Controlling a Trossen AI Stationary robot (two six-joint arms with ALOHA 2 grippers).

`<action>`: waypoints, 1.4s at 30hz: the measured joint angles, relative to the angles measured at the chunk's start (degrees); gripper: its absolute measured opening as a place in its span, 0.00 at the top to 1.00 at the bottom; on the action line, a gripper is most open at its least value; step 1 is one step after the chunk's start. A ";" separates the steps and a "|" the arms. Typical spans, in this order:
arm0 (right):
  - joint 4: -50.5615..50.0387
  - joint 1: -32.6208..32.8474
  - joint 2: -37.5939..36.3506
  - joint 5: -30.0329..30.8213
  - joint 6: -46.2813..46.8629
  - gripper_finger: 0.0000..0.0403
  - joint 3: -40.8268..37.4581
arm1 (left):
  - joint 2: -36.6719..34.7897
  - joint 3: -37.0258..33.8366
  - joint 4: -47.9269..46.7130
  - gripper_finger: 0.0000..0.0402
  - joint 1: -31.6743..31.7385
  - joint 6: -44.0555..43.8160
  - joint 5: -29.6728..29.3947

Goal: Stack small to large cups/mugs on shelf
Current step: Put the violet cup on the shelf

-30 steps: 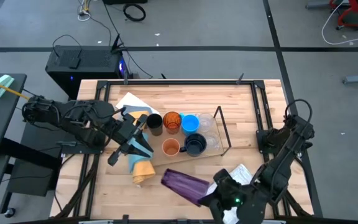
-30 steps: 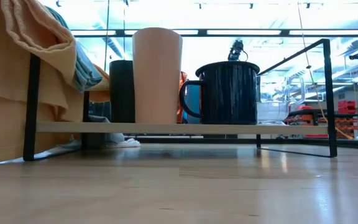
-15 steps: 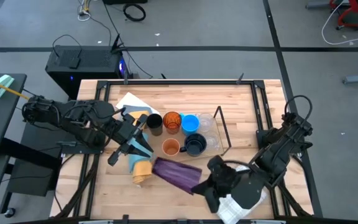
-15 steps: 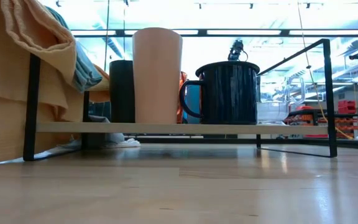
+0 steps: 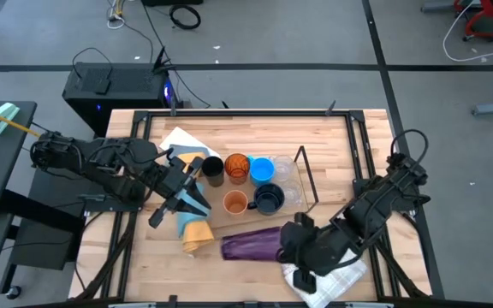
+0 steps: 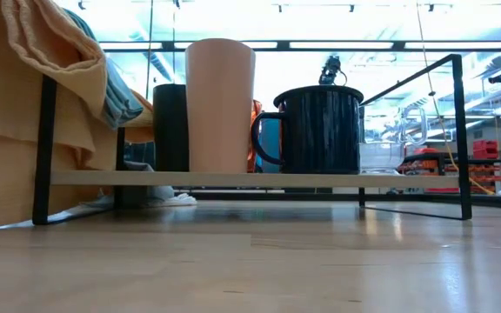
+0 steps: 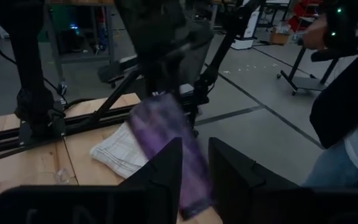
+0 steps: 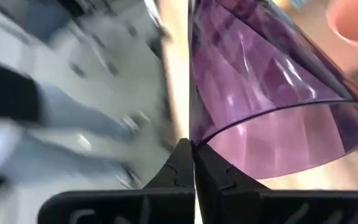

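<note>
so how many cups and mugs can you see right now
8, maybe more hidden. On the shelf: black cup, amber cup, blue cup, two clear glasses, peach cup, dark mug. The purple tumbler is in the right tool.

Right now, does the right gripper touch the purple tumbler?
Touching. In the right wrist view, the right gripper has its fingers shut on the rim of the purple tumbler. The high view shows the tumbler lying sideways at that gripper.
</note>
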 joint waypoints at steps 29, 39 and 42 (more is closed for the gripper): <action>-25.00 1.23 11.79 7.22 -58.69 1.00 14.01 | 0.02 0.00 0.13 0.78 1.31 -7.56 -7.17; -24.98 -6.35 12.44 -1.43 -58.82 1.00 9.14 | 0.02 0.00 -1.97 0.78 1.51 -10.48 -7.10; -24.99 -7.38 13.63 -6.49 -59.89 1.00 6.21 | 0.02 0.00 -4.49 0.77 1.50 -11.76 -7.10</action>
